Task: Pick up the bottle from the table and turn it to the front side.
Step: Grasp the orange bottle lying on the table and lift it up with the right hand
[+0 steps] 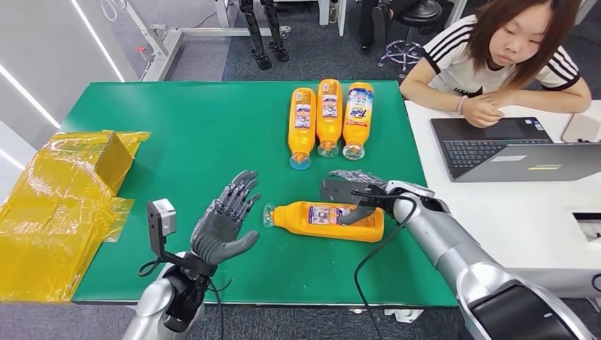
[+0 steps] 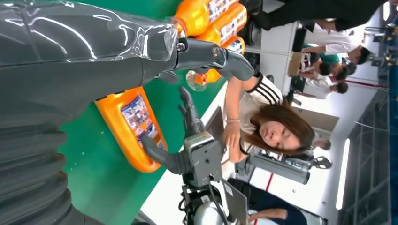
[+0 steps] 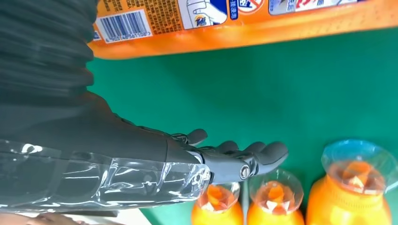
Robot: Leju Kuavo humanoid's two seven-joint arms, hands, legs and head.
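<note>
The orange Tide bottle (image 1: 327,220) lies on its side near the 6 o'clock edge of the green table (image 1: 198,134), barcode side up. The right hand (image 1: 354,193) rests open over its fat end, not gripping. The left hand (image 1: 225,221) waits open at 9 o'clock, just beside the cap. I think grabbing comes next: fingers must close, lift, then roll it.

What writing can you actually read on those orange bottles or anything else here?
"Tide": front label of the rightmost bottle in the row of three.
"Tide": tiny logo on the back label of the lying bottle.
Its barcode digits and other label print: too small to read.
Laptop sticker: blurred.
</note>
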